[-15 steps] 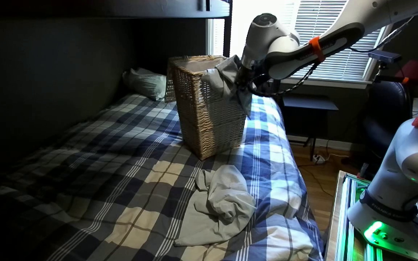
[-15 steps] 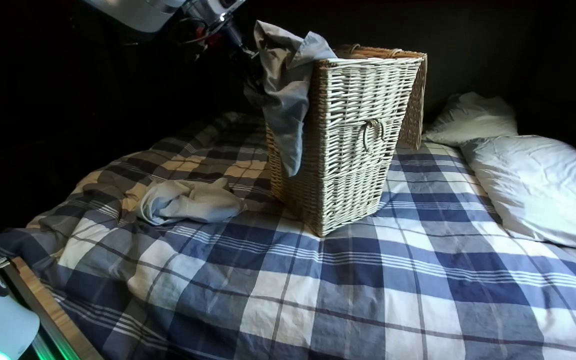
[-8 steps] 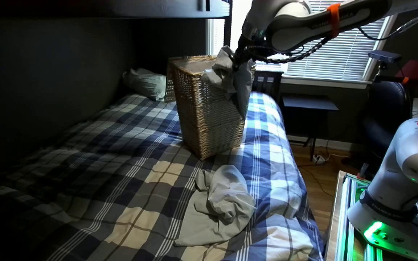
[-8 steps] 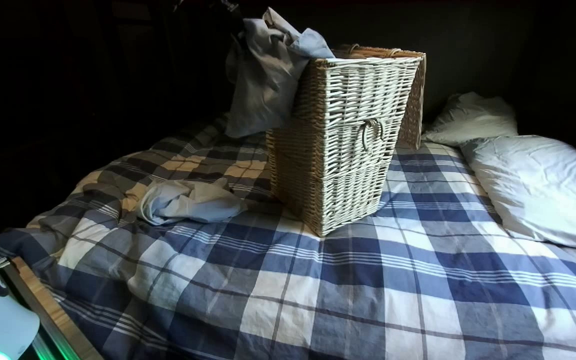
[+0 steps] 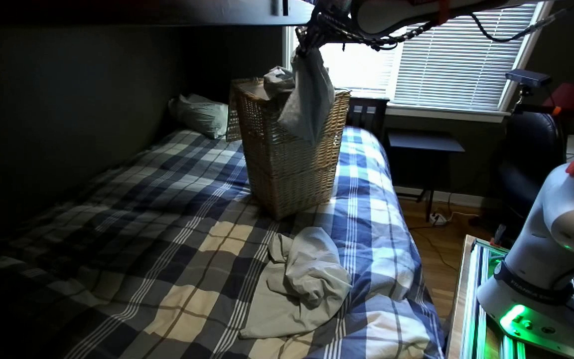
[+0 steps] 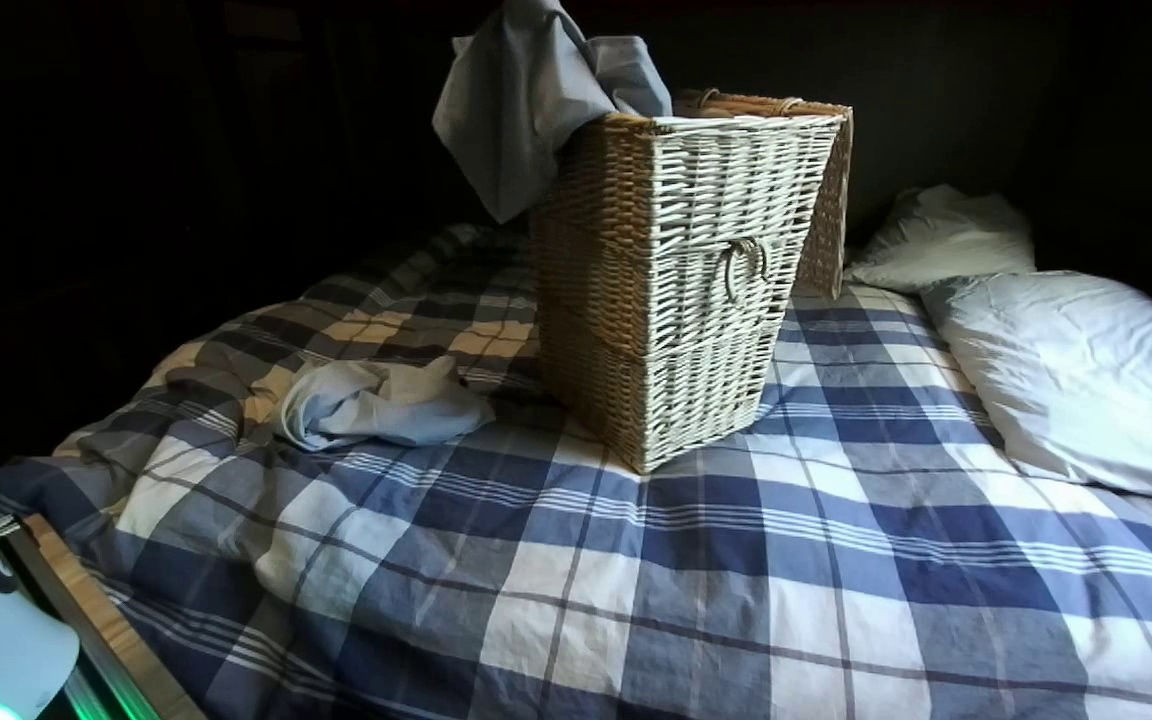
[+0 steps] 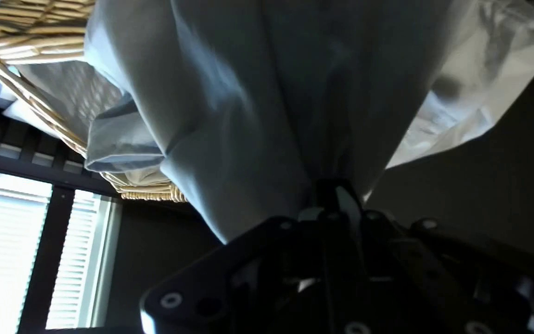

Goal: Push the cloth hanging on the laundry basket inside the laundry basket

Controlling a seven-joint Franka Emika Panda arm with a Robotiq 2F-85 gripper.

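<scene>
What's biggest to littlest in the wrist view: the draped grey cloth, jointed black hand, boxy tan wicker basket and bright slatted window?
Largest: grey cloth
Next: black hand, its edges dark
Smallest: wicker basket and window, too alike to rank

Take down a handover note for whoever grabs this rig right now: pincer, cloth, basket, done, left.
Pincer: shut on the grey cloth.
Wicker laundry basket: upright on the plaid bedspread, lid hanging open.
Cloth: lower part hangs outside the basket; what looks like another fold sits at the opening.
Done: cloth gripped, held end above the rim.
Left: get the hanging part inside, then release.
A second, crumpled cloth lies on the bedspread.
</scene>
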